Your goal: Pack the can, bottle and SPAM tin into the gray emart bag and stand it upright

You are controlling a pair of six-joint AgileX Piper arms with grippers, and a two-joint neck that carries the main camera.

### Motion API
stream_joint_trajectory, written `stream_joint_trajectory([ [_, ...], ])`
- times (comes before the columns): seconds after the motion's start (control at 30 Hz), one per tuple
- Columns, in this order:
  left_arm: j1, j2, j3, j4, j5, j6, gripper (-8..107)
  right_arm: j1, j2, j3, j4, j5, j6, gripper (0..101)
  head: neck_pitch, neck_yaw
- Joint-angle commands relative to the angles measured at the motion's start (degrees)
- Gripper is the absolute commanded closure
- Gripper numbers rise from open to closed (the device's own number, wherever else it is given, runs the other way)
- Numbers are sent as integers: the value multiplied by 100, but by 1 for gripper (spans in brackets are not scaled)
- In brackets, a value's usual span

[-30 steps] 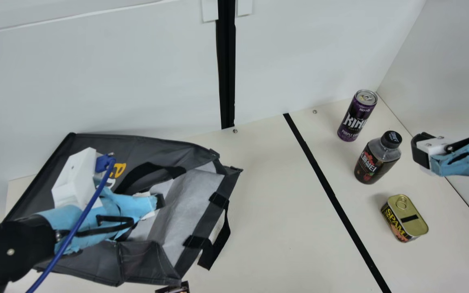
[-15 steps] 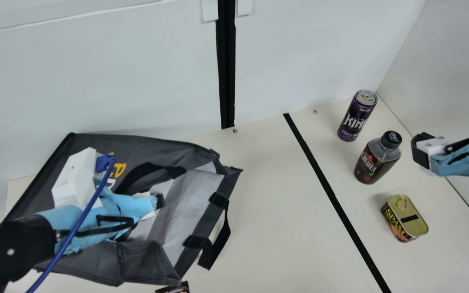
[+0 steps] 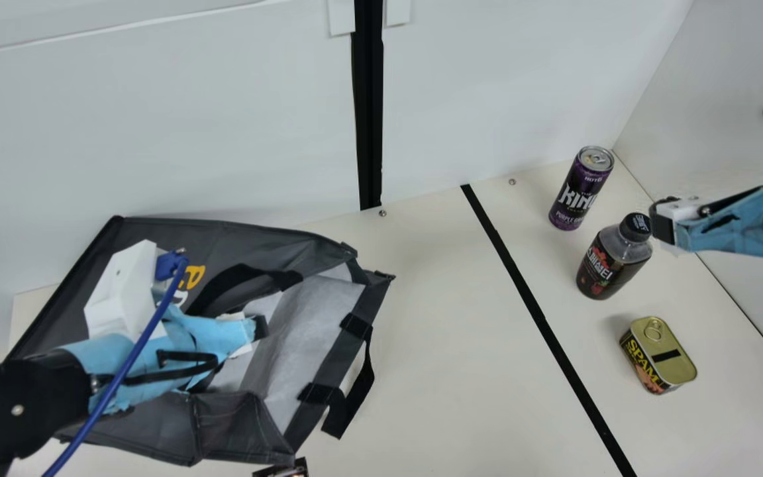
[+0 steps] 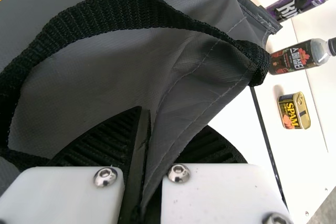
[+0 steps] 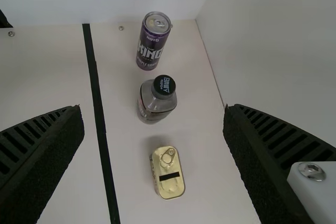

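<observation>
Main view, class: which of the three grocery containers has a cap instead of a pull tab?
The bottle, standing between the purple can and the SPAM tin: it has a black cap, while both others have metal tops with pull tabs.

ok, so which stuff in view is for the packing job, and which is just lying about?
Job:
- bag
- can
- bottle
- SPAM tin

Not job:
- small dark item by the bag, cut off at the main view's bottom edge, can't tell what
- black strip along the table
</observation>
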Motion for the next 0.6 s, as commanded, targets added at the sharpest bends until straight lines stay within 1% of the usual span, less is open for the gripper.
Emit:
stream_joint_trajectory([
  [0.0,0,0,0,0,0,0,107,32,122,-62,-44,7,73,6,-121,-14],
  [0.27,0,0,0,0,0,0,107,161,692,-490,-191,7,247,6,-121,-14],
  [0.57,0,0,0,0,0,0,107,252,1470,-1032,-284,7,350,6,-121,-14],
])
